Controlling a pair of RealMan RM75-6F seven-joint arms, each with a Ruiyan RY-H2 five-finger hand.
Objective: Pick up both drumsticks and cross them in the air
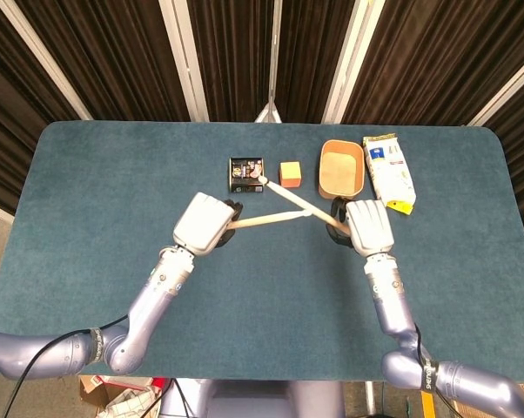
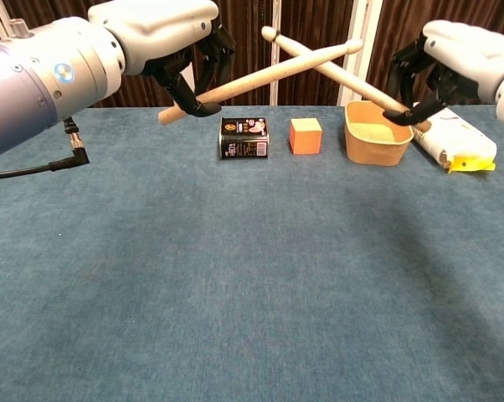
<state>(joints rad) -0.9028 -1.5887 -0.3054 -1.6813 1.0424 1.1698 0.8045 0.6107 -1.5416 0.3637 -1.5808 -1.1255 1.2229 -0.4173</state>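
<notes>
Two pale wooden drumsticks are held up above the blue-green felt table (image 2: 235, 293) and cross near their tips. The left hand (image 2: 164, 29) has its fingers curled around the butt of the left drumstick (image 2: 260, 75); the right hand (image 2: 453, 59) grips the right drumstick (image 2: 352, 82) the same way. Under the crossing stand a small black tin (image 2: 244, 138) and an orange cube (image 2: 306, 136), with a tan oval bowl (image 2: 378, 144) and a white snack packet (image 2: 453, 146) further right, all well below the sticks.

Bare near table (image 2: 235, 293); can (image 2: 244, 138), cube (image 2: 306, 136), bowl (image 2: 376, 132) farther back.
</notes>
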